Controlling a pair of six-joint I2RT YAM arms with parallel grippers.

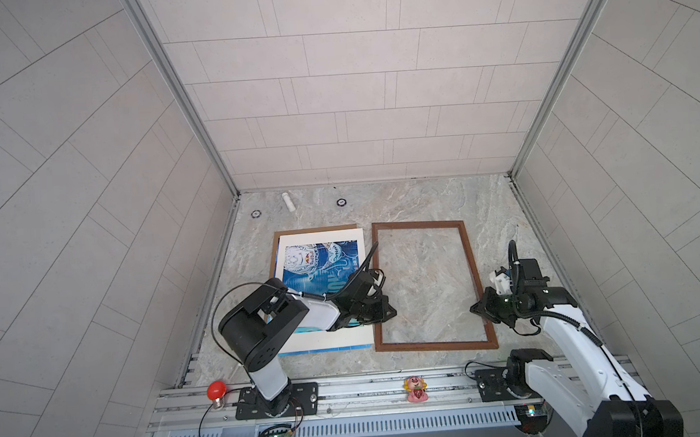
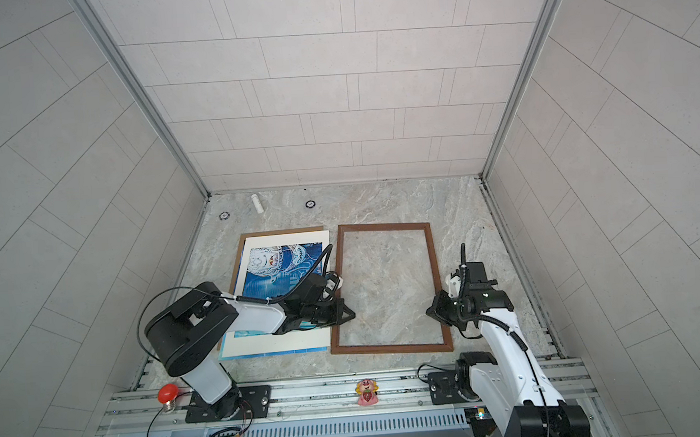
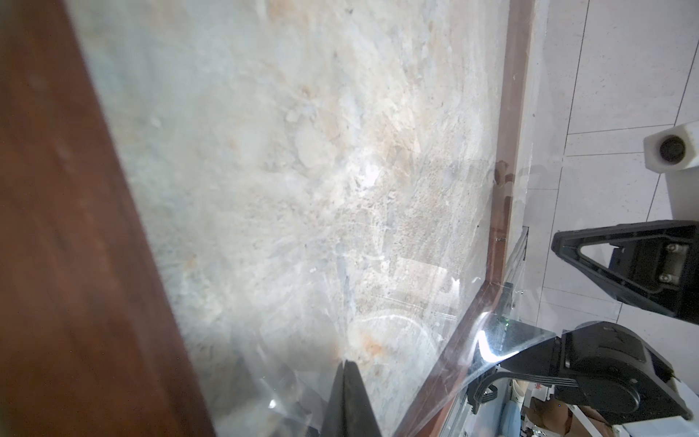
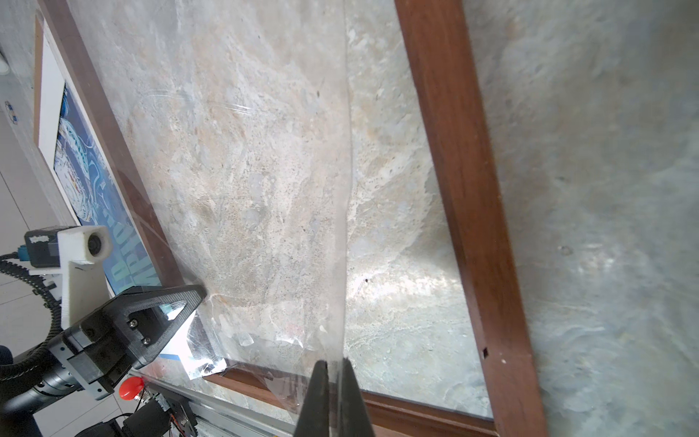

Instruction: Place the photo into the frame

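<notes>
On the marble table, the photo lies flat and face up, left of centre in both top views. It rests on a brown backing board, of which only a thin strip shows along the far left side. The left arm crosses above the near half of the print.

Just beside the photo, on its right, the frame lies flat with its long sides running away from the arm bases. The table surface shows through its opening. The photo is not inside the frame.

Left gripper: positioned over the left long rail of the frame, toward the near end. The jaws are pressed together, as the left wrist view shows. A clear sheet is pinched at the fingertips and bows upward over a corner of the frame.

Right gripper: positioned at the right long rail, opposite the left gripper. The jaws are closed to a thin slit, with the edge of the clear sheet caught in that slit. The same view shows the left gripper at the opposite edge of the sheet.

On the front rail stand a red bulb and a pink figurine. A white tube lies at the far edge of the table.
</notes>
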